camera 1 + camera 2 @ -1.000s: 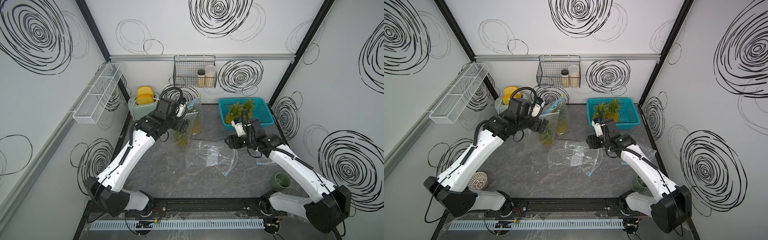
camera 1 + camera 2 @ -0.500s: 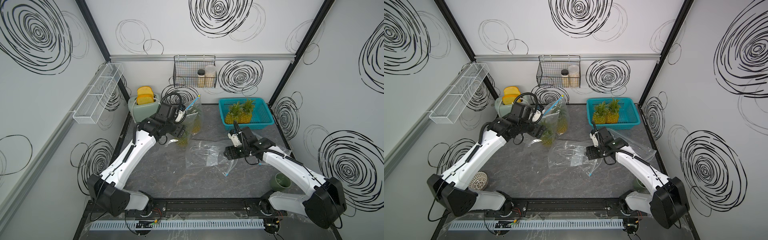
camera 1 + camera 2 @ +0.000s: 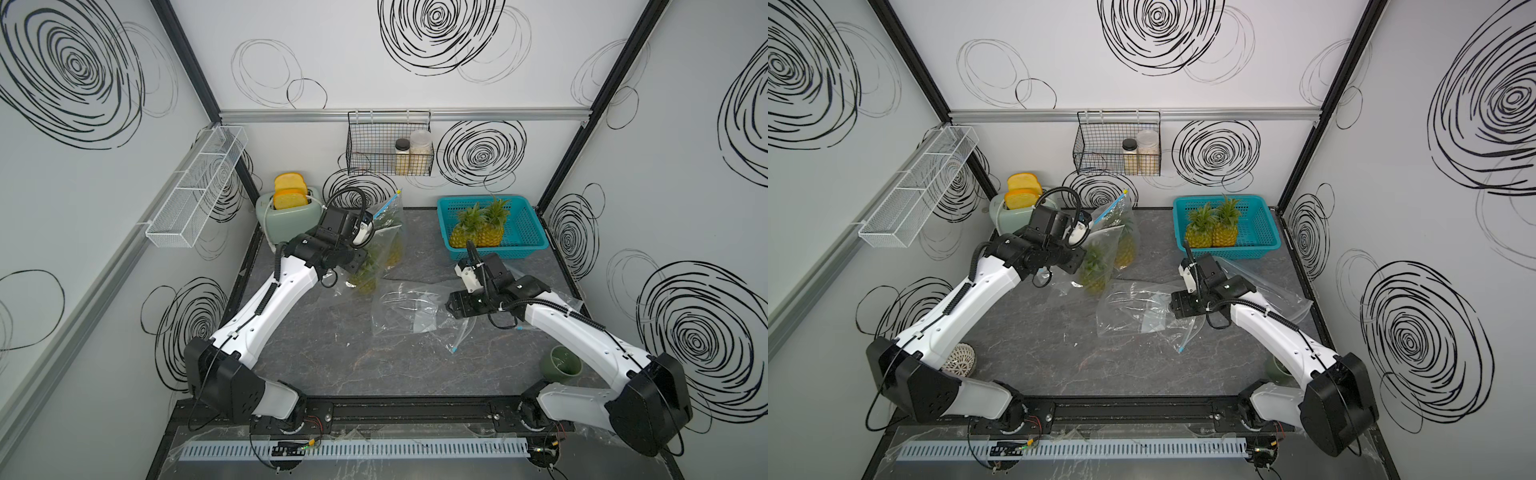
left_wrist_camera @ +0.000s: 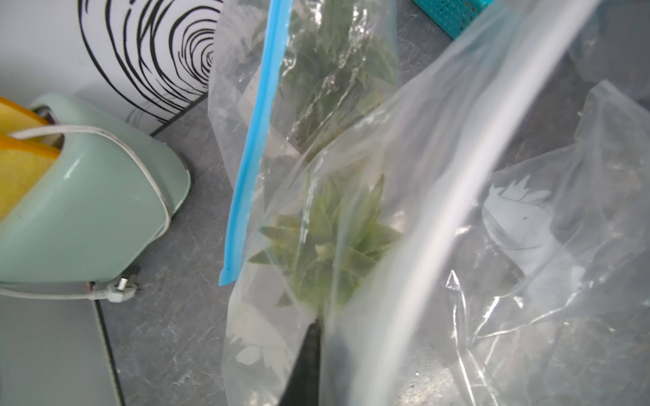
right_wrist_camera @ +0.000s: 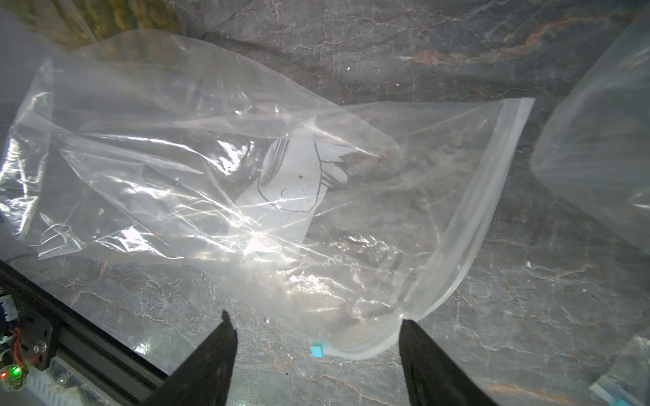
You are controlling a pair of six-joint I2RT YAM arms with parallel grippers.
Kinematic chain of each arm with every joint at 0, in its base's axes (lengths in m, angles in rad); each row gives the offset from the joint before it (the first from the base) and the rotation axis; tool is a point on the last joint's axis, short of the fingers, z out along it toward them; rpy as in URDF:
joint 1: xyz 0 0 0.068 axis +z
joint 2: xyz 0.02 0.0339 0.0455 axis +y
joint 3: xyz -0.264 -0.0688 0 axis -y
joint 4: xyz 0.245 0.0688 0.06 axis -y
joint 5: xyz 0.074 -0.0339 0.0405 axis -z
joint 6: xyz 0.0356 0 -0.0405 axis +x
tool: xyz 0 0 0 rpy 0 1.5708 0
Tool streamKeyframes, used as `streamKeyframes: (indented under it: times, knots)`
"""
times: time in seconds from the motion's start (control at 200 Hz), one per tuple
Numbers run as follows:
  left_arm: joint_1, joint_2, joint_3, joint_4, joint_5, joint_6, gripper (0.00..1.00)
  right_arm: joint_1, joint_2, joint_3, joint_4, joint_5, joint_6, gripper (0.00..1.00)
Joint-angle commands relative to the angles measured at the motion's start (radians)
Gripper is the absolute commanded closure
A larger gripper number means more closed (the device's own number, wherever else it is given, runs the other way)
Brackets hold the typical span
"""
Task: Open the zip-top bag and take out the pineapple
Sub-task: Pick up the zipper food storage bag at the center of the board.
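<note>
Left pincer [image 4: 315, 327] pinching zip-top bag [image 4: 369, 158], right pincer [image 5: 314, 316] agape over flat bag [image 5: 246, 175]

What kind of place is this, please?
Probably a robot test cell staged as a small kitchen: white panel walls drawn with black spirals, two robot arms on a front rail, and a green toaster holding bread.

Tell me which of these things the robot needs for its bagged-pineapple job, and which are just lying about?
Part of the job: clear plastic zip-top bag, pinched in the shut left gripper; green-crowned yellow pineapple inside it; open right gripper.

Lying about: empty crumpled clear bag; mint-green toaster; teal plastic basket holding two pineapples; black wire basket; dark green cup.
</note>
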Motion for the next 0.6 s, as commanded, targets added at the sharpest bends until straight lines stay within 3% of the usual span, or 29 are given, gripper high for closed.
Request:
streamKeyframes:
  times: [0.0, 0.205, 0.595]
  knots:
    - [0.005, -0.012, 0.05, 0.06, -0.084, -0.021, 1.0, 0.018, 0.001, 0.022, 0.004, -0.049, -0.017, 0.27]
    - [-0.003, -0.113, 0.086, 0.123, -0.125, -0.052, 1.0, 0.03, 0.034, -0.013, -0.026, -0.016, -0.003, 0.26]
    - [-0.075, -0.159, 0.283, 0.002, -0.169, -0.065, 1.0, 0.026, -0.062, -0.056, -0.09, 0.079, 0.069, 0.23]
